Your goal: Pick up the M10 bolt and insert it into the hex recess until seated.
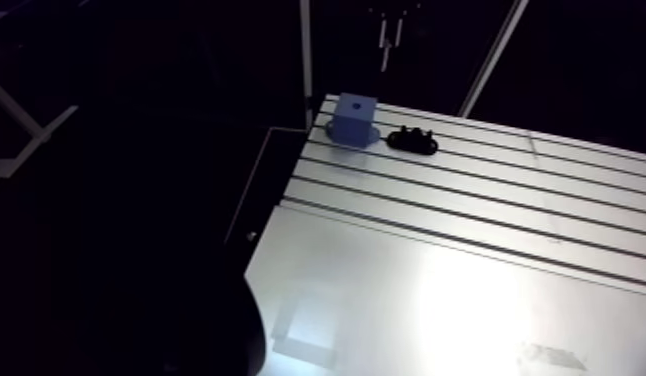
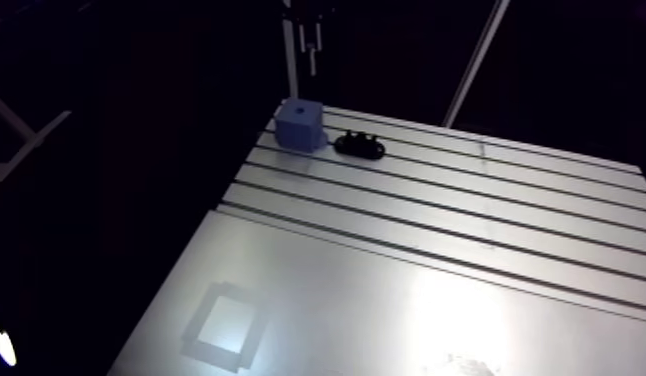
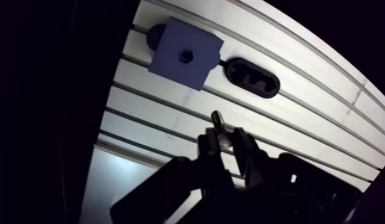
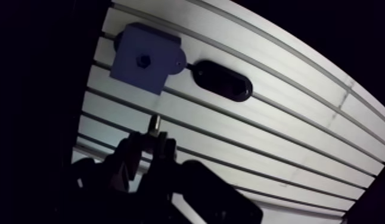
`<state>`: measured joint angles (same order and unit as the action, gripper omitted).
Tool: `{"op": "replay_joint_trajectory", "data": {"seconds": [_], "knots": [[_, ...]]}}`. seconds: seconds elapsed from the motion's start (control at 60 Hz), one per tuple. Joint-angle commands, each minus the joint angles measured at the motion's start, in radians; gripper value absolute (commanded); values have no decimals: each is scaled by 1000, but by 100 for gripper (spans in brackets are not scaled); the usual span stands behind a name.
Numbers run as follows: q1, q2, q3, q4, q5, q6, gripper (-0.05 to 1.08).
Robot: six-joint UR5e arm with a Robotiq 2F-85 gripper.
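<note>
The blue block [image 3: 186,53] sits at a corner of the slotted table [image 3: 302,119], with a small dark hex recess [image 3: 185,55] in the middle of its top face. Just beside the block, barely apart from it, lies a black oval holder [image 3: 252,77] (its cavity shows a stepped outline in the wrist view). The gripper [image 3: 226,146] is clenched on the M10 bolt [image 3: 219,119]: the two fingers [image 3: 210,148] stand close together with the bolt pinched between them, and its pale end pokes out past the fingertips. The block lies ahead of the gripper, clearly apart from the bolt, with only about one table slot showing between them. In the arm view the gripper hangs above the block.
</note>
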<state>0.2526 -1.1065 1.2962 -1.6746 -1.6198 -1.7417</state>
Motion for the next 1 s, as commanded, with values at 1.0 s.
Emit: {"op": "replay_joint_trajectory", "data": {"seconds": [1.0], "knots": [[68,164,-129,13,-59,-58,76]]}}
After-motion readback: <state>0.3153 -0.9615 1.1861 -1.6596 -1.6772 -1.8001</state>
